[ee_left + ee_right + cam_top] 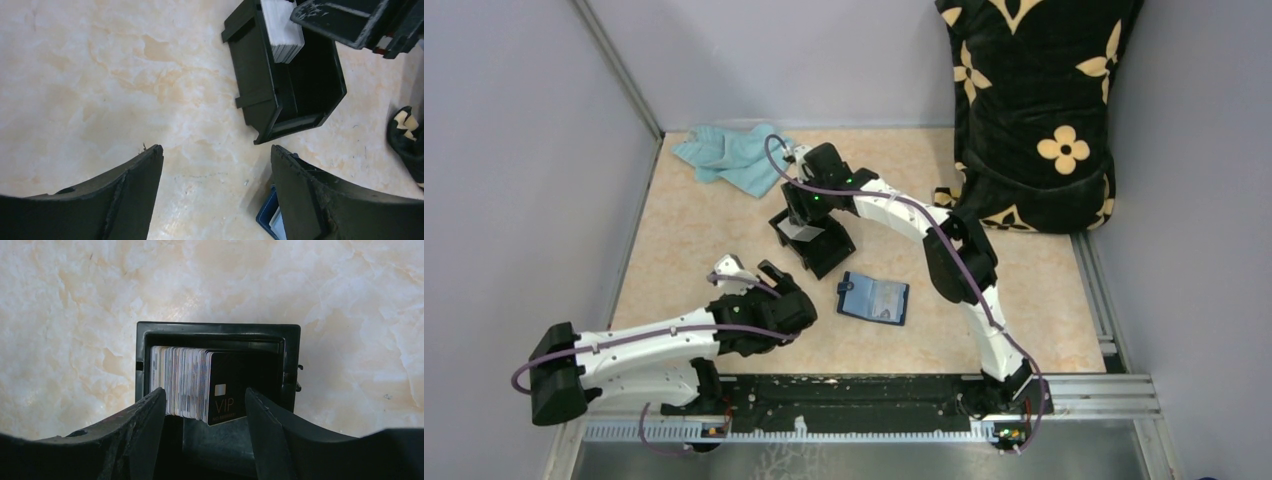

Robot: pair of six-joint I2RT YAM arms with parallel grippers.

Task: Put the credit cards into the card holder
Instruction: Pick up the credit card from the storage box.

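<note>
Step in hand: picking from the credit cards (182,382), stacked on edge in the black box (217,329). My right gripper (205,402) is jaws apart astride the stack, no grip visible. Next I need to isolate one card and pinch it. My left gripper (216,152) is apart, empty, hovering. Only the top view shows the card holder (874,298) whole, lying open beside the box. Both wrist views show the cards' edges.

High rear overview, two close downward wrist views, sharing black box (215,330)

The card holder (873,298) is navy, the box (829,252) black, the cloth (729,158) teal
</note>
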